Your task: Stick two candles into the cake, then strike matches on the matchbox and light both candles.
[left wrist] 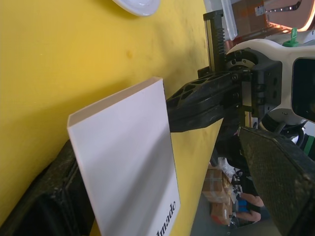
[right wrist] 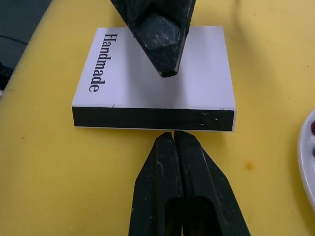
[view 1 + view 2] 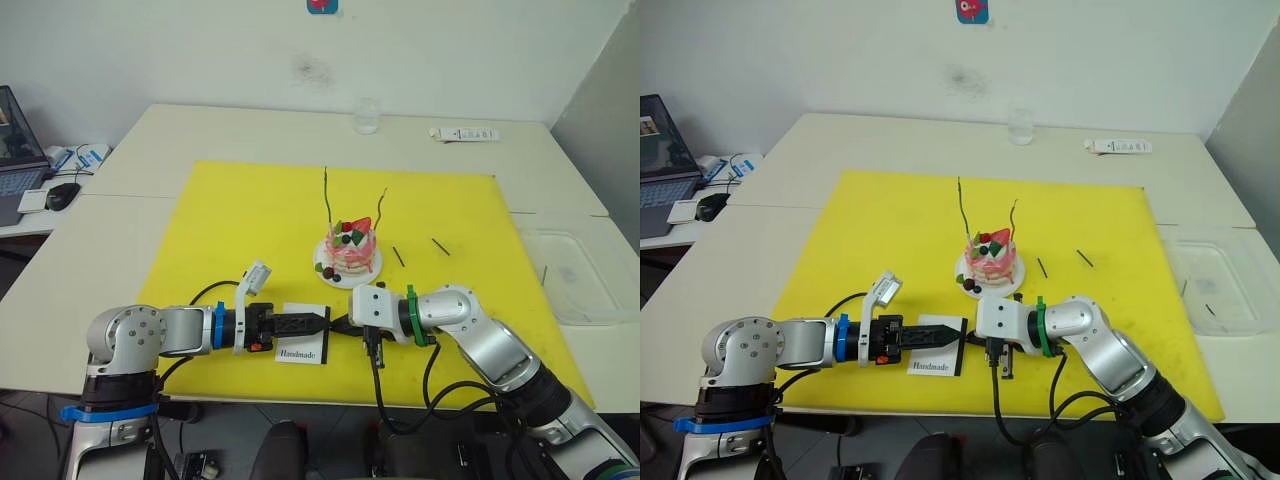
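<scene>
Two candles [image 3: 326, 198] stand in one cake [image 3: 349, 250] on the yellow mat [image 3: 240, 215]. Two matches [image 3: 398, 256] lie loose on that mat, and one matchbox [image 3: 305, 345] lies there too. One glass [image 3: 367, 116] sits on the table [image 3: 200, 130].

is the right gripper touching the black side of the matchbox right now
Cannot tell. In the right wrist view the right gripper, fingers pressed together, points at the matchbox black striking side, its tips meeting the lower edge with no clear gap or contact.

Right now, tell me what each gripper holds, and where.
Left gripper straddles the matchbox, unclamped. Right gripper is shut at its black side; whether it pinches a match cannot be told.
</scene>
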Robot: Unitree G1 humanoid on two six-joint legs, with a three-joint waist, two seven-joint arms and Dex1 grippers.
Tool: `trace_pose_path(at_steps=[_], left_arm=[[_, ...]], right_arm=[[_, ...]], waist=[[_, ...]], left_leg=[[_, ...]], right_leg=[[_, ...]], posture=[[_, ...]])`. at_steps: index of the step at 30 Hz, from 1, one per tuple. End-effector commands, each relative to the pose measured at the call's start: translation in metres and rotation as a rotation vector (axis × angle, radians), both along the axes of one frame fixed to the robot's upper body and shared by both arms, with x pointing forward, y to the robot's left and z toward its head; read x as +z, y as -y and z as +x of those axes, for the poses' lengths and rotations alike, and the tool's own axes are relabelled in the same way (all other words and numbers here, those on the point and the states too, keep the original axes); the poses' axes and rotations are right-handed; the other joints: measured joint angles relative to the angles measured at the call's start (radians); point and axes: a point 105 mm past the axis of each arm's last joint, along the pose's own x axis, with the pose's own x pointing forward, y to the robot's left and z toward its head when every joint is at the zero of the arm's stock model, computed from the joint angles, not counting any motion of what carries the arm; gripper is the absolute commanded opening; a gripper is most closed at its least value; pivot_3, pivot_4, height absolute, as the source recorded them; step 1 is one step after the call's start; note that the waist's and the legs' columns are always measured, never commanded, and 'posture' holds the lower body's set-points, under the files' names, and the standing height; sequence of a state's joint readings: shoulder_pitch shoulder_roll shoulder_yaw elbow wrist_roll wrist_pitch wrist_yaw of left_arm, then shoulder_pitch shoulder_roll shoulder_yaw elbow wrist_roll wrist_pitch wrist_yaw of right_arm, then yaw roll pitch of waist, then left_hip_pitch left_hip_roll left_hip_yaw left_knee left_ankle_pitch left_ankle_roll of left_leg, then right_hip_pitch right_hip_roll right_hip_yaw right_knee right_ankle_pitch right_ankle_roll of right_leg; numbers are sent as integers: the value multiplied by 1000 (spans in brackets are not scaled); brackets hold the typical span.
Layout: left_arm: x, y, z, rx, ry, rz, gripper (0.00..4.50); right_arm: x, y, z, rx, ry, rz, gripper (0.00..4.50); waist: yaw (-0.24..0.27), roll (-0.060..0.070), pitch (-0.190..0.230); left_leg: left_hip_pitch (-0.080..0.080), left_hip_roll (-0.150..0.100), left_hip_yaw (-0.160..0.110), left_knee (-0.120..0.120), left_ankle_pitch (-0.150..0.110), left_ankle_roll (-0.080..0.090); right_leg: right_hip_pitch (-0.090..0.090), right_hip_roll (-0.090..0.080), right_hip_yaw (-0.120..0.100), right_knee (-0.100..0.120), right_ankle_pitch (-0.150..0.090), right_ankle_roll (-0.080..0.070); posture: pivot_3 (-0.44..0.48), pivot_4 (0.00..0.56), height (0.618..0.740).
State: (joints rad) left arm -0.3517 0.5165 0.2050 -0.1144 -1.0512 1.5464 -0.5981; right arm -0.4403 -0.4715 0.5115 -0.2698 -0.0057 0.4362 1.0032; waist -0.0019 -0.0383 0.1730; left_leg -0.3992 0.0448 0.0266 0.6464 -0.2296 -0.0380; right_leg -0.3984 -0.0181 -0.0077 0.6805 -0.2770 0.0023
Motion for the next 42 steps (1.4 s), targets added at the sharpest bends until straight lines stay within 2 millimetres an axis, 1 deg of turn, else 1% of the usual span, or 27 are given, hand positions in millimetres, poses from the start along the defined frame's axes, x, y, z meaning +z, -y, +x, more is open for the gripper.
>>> trace_pose_path(at_steps=[1,3,6,10,11,15,18,19,21,25,28,31,35,42], left_arm=[[-10,1,-4,4,-31,32,4500],[-11,0,-4,7,-31,33,4500],[-13,1,-3,11,-23,51,3911],[-19,4,-3,4,-10,84,2662],[-20,3,-2,13,-8,92,2280],[-25,0,1,42,2,111,1000],[-26,-1,1,49,7,113,130],[-26,-1,1,50,8,112,57],[-25,-1,1,52,11,111,57],[-19,-1,1,49,38,89,57],[-7,1,1,38,83,47,57],[0,1,0,26,116,29,57],[18,2,-2,3,167,-31,57],[47,-2,-10,-31,275,-73,57]], right_arm=[[7,-3,-8,40,10,22,29],[7,-3,-8,40,10,22,29],[8,-4,-9,40,7,26,0],[9,-7,-9,38,3,30,0],[9,-7,-9,38,1,31,0],[8,-7,-11,38,-6,32,0],[9,-7,-11,37,-8,31,0],[9,-7,-11,36,-8,31,0],[10,-5,-11,32,-8,30,0],[18,0,-6,-2,9,49,0],[30,6,1,-64,19,92,0],[42,11,4,-101,29,132,0],[62,31,5,-165,57,186,0],[80,64,-9,-270,42,243,0]], waist=[[0,0,0],[0,0,0],[0,0,0],[0,0,0],[0,0,0],[0,0,0],[0,0,0],[0,0,0],[0,0,0],[0,0,0],[0,0,0],[0,0,0],[0,-1,1],[-1,-1,2]], left_leg=[[0,0,0,0,0,0],[0,0,0,0,0,0],[0,0,0,0,0,0],[0,0,0,0,0,0],[0,0,0,-1,0,0],[0,0,0,-1,0,0],[0,0,0,-1,0,0],[0,0,0,-1,0,0],[0,0,-1,-1,0,0],[0,0,0,-1,0,0],[0,0,0,-1,0,0],[-1,1,-1,-1,0,0],[-2,1,-1,-1,0,0],[-4,1,0,-3,0,0]], right_leg=[[0,0,0,0,0,0],[0,0,0,0,0,0],[0,0,0,0,0,0],[0,0,0,0,0,0],[0,0,0,0,0,0],[0,0,0,-1,0,0],[0,0,0,-1,0,0],[0,0,0,-1,0,0],[0,0,-1,-1,0,0],[0,0,-1,-1,0,0],[-1,0,-1,-1,0,0],[-1,0,-1,-1,0,0],[-2,0,-1,-1,0,0],[-6,0,0,-1,-1,0]], posture=[[0,150,740],[0,150,740],[0,150,740],[0,150,740],[0,150,740],[0,150,740],[0,150,740],[0,150,740],[0,150,740],[0,150,740],[0,150,740],[0,150,740],[0,150,740],[0,150,740]])
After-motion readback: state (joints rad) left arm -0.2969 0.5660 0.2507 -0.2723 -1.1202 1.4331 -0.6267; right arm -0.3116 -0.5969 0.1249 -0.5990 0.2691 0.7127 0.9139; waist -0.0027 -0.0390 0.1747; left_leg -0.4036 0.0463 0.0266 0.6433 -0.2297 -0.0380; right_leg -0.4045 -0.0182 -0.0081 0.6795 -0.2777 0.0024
